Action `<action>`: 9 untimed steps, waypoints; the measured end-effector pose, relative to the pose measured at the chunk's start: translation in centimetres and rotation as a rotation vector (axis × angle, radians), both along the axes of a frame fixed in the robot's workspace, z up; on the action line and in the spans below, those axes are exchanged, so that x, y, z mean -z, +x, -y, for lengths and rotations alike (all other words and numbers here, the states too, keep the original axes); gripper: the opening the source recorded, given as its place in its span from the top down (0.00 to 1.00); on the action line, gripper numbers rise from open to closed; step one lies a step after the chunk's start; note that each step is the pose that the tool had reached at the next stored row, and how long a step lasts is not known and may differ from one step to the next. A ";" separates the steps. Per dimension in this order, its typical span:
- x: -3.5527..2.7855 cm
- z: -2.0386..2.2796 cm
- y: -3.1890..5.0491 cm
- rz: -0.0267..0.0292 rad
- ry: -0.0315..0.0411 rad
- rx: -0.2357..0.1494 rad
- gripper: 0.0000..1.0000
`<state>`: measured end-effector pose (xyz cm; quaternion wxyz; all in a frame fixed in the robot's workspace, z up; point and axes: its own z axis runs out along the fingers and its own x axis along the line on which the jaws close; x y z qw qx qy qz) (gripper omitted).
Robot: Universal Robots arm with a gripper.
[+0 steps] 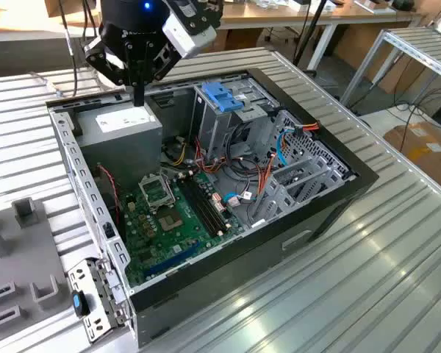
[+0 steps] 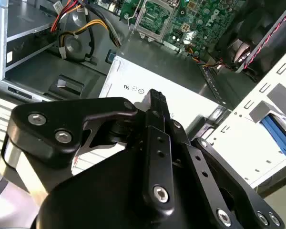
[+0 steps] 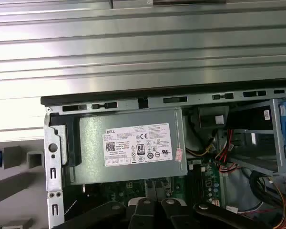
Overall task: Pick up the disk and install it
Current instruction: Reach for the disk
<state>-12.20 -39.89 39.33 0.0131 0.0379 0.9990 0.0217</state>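
Nearest in the exterior view, a perforated metal panel with a blue latch is seen at the front corner of the open computer case. The case is laid on a ribbed metal table. A grey fixture with upright blocks is set just beside the case, at the exterior view's left.

Inside the case, a green motherboard is seen low down. Red, orange and blue cables are bunched toward the exterior view's right.

Farther back, the grey power supply box with its white label is seated in the rear corner. The gripper is held just above the box's top, pointed down. Its fingers are brought together in both the exterior view and the second wrist view, and nothing is held between them. Contact with the box cannot be told.

The blue-topped drive cage is stood next to the box, on the exterior view's right.

The disk is taken to be the blue-edged piece outside the case. It is seen past the slotted chassis wall in the second wrist view, and it is apart from the gripper. More of it cannot be made out.

Workbenches are seen farthest back.
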 end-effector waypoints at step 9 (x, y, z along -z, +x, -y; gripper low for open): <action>0.01 0.00 -4.01 0.0001 0.0000 0.000 0.89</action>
